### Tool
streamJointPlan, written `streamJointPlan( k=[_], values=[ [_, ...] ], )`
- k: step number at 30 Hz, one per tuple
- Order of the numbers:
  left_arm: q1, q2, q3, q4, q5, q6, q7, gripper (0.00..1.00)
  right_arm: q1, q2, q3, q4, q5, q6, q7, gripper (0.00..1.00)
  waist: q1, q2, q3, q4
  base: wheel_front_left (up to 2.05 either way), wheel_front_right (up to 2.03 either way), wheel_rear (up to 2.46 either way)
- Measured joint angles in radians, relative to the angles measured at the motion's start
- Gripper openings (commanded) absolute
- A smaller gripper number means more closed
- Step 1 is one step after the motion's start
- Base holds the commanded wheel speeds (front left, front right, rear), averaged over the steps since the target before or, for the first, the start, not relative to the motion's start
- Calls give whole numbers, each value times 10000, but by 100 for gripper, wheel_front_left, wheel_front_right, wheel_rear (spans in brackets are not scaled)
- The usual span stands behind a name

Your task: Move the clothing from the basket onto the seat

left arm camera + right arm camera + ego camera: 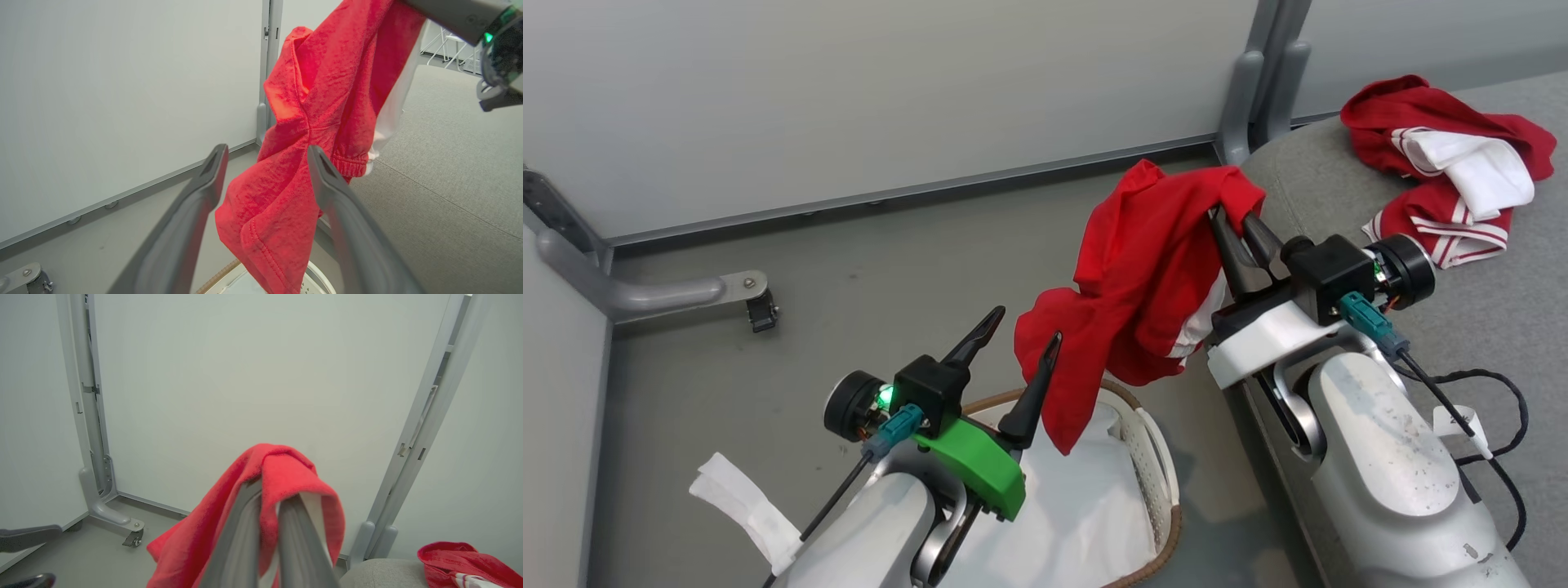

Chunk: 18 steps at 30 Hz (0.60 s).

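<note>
The right hand [1232, 219] is clamped on red clothing [1143, 269] hanging over the basket [1172, 506]. The left hand [1028, 322] is spread apart. Next, I think, carry it onto the seat [1543, 286].

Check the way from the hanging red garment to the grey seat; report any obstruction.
Nothing visible blocks it. The red garment hangs from the shut right gripper beside the rounded edge of the seat, with bare cushion beyond. Another red-and-white garment lies farther back. The open left gripper sits close to the hanging fabric.
</note>
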Motion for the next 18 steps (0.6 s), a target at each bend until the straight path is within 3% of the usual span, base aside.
streamJointPlan(
  k=[8,18],
  values=[
    [14,-54,307,-247,493,-75,-17,100,-340,-8,-844,-240,-614,0,0,0,0,0,311,-995,0,0,0],
    [-429,-40,224,-6,1016,-259,-29,100,-345,-23,-2163,-717,-1053,0,2,0,0,0,973,-2719,0,0,0]
  ],
)
